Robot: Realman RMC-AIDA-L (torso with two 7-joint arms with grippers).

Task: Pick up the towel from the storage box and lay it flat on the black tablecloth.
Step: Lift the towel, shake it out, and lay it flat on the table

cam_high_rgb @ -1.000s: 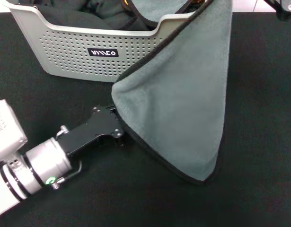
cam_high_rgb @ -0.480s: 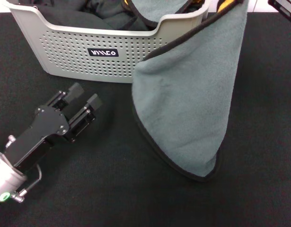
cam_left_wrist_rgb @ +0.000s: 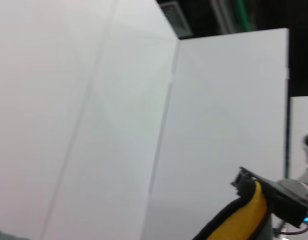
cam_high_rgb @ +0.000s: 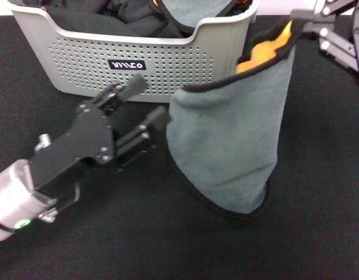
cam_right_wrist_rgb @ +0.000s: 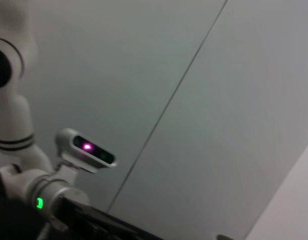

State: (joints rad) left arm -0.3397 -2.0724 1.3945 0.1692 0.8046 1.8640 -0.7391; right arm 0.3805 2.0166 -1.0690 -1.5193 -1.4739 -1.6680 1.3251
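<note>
Unclear white logo on storage box (cam_high_rgb: 167,64)

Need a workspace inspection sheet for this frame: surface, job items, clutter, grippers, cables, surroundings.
Surface: black tablecloth covers the table.
Job's things: towel hangs grey-green side out, yellow-orange showing at top, lower edge on the cloth; storage box behind it.
Clutter: dark clothes in the box.
Grippers: right gripper holds the towel's top corner; left gripper open, beside the towel's left edge, not gripping.
Cables: a short one at the right gripper's wrist.
Surroundings: white wall panels.
</note>
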